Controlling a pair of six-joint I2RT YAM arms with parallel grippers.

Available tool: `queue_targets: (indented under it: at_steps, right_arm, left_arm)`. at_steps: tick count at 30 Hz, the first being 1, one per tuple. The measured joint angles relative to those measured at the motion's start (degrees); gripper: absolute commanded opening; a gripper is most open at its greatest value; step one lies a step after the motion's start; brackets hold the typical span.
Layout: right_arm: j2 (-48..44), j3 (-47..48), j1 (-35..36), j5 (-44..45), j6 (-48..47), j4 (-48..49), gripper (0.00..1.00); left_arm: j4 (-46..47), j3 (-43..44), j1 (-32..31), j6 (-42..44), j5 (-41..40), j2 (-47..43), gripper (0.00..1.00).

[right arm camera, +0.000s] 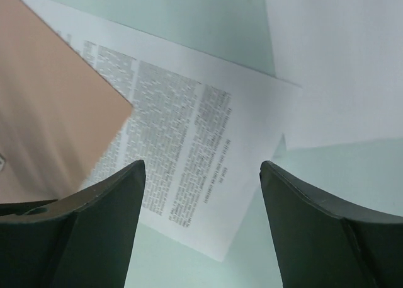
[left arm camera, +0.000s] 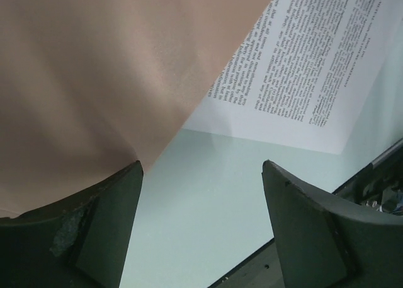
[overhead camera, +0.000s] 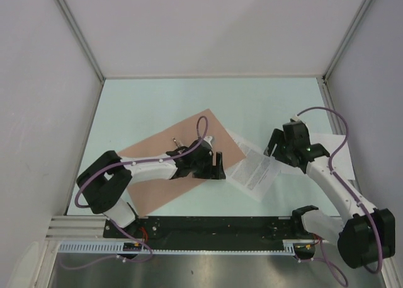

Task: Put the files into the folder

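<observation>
The salmon folder [overhead camera: 189, 146] lies flat and tilted on the pale green table; it also shows in the left wrist view [left arm camera: 94, 80] and the right wrist view [right arm camera: 50, 99]. The printed sheet [overhead camera: 255, 174] lies at its right edge, partly under it, seen too in the left wrist view [left arm camera: 308, 61] and the right wrist view [right arm camera: 182, 149]. The plain white sheet [overhead camera: 330, 146] lies further right, partly under the right arm, also in the right wrist view [right arm camera: 340, 61]. My left gripper [overhead camera: 218, 165] is open and empty at the folder's near right edge. My right gripper [overhead camera: 276, 150] is open and empty above the printed sheet.
White walls enclose the table [overhead camera: 151, 105] at the back and both sides. A black base rail [overhead camera: 214, 228] runs along the near edge and shows in the left wrist view [left arm camera: 378, 174].
</observation>
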Motion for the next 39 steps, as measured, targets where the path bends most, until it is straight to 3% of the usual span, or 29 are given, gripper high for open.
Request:
queue_targets:
  at_steps: [6, 18, 22, 26, 31, 39]
  right_arm:
    - [-4.3, -7.9, -3.7, -0.2, 2.6, -0.8, 0.77]
    - [-2.8, -14.2, -6.2, -7.1, 6.9, 4.6, 0.77]
    - [-2.6, -15.3, -6.3, -7.5, 7.0, 5.6, 0.77]
    - [-2.6, -15.9, -6.3, -7.5, 7.1, 6.1, 0.77]
    - [-2.6, -17.3, -6.3, -7.5, 7.3, 7.3, 0.77]
    - [-3.6, -19.3, -6.4, -8.5, 7.3, 11.3, 0.8]
  left_arm:
    - [0.3, 0.0, 0.8, -1.0, -3.2, 0.2, 0.84]
    - [-1.6, -4.8, 9.8, 1.6, -9.4, -5.7, 0.86]
    - [-4.9, -5.1, 8.6, 5.4, -9.4, -8.7, 0.86]
    - [-4.5, -2.9, 2.3, 7.8, -5.7, -10.1, 0.84]
    - [0.5, 7.1, -4.2, 7.7, 0.2, -2.6, 0.81]
    - [6.4, 14.4, -4.2, 5.2, 1.1, 13.7, 0.8]
